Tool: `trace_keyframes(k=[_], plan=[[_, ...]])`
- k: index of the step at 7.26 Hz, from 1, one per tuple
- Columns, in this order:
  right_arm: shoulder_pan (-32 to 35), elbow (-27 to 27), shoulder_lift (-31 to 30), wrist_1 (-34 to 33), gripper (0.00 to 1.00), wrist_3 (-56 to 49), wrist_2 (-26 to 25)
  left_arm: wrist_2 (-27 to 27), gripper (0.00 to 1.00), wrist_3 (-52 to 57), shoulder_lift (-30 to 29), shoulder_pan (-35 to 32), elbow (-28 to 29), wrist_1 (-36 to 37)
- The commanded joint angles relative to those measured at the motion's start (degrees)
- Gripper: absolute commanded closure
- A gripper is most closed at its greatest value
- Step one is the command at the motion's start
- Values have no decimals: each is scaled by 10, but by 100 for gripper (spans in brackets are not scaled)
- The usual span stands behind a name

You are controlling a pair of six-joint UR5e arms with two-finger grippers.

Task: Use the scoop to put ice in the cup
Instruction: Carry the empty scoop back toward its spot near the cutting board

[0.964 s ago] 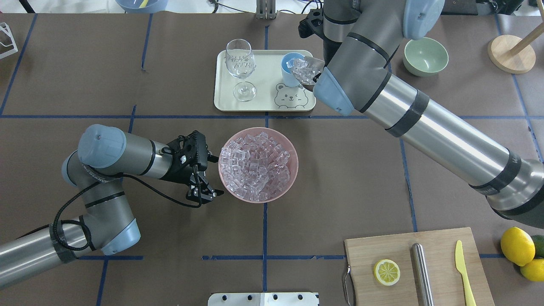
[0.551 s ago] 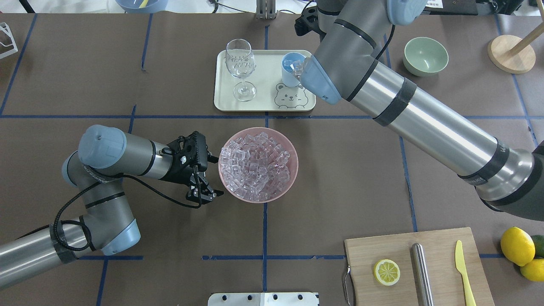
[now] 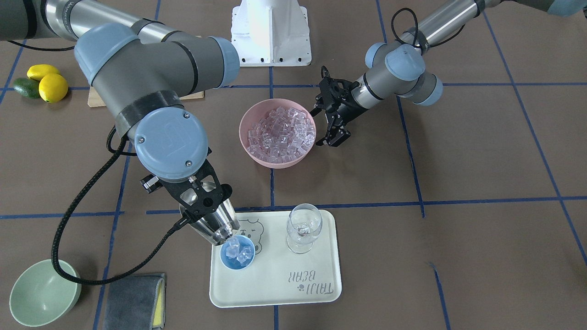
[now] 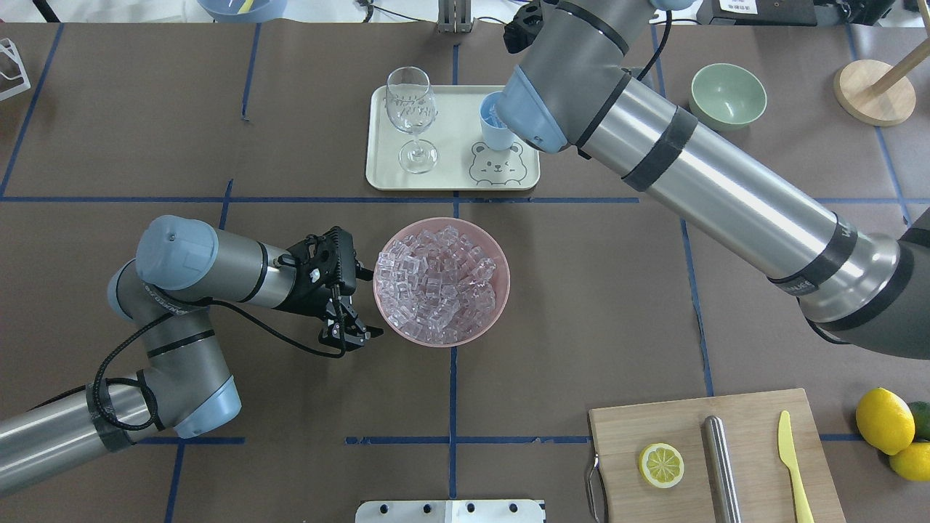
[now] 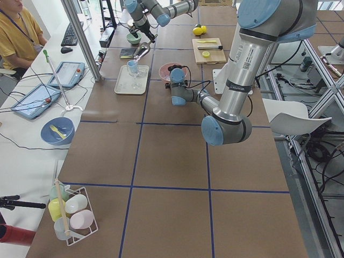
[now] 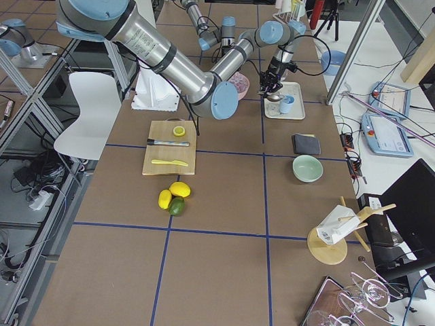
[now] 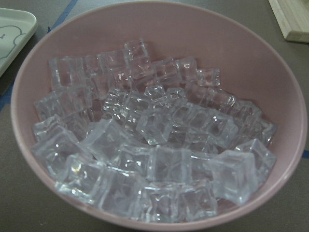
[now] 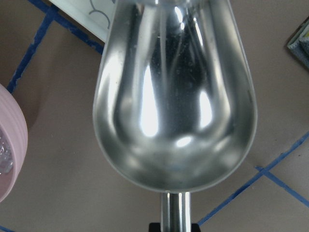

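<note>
The light-blue cup (image 3: 237,259) stands on the cream tray (image 3: 275,284) and has a few ice cubes (image 3: 238,250) in it. My right gripper (image 3: 201,201) is shut on the handle of the steel scoop (image 3: 215,228). The scoop is tipped steeply, its lip at the cup's rim. In the right wrist view the scoop's trough (image 8: 174,106) is bare. From overhead my right arm hides the scoop and most of the cup (image 4: 492,132). More ice (image 4: 439,283) fills the pink bowl (image 4: 506,292). My left gripper (image 4: 367,302) stands open beside that bowl's left rim, holding nothing.
A wine glass (image 4: 410,109) shares the tray (image 4: 454,109). At the far right are a pale-green bowl (image 4: 728,94) and a wooden stand (image 4: 872,91). Nearer lie a cutting board (image 4: 654,428) with lemon slice, steel tube and knife, and lemons (image 4: 883,420). A grey cloth (image 3: 133,300) lies near the tray.
My right arm swung further over the tray and tipped the scoop. The ice seen in the scoop a second ago has left it, and cubes lie in the cup. The left arm stayed put.
</note>
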Motion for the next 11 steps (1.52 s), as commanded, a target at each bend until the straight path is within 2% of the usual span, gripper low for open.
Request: trace_keyframes(k=[1,3,4,5,7,8,10,11], plan=[[3,-23,20,-15,100,-16,-8,0,0,0,0,1,0,0],[3,-12,13,-15,100,-23,-6,0,0,1,3,1,1,0],[3,53,-33,-8,100,-7,-4,0,0,0,3,0,1,0],[7,153,-118,26,100,4,-1,0,0,0,3,0,1,1],[7,262,-217,108,100,178,-3,0,0,-3,3,-5,-1,0],[0,345,-295,127,100,280,-4,0,0,-7,4,-6,-1,1],[-14,431,-403,180,100,476,-25,0,0,-15,5,-7,-2,1],[-41,440,-443,253,100,597,-72,-1,0,-15,5,-7,-3,1]])
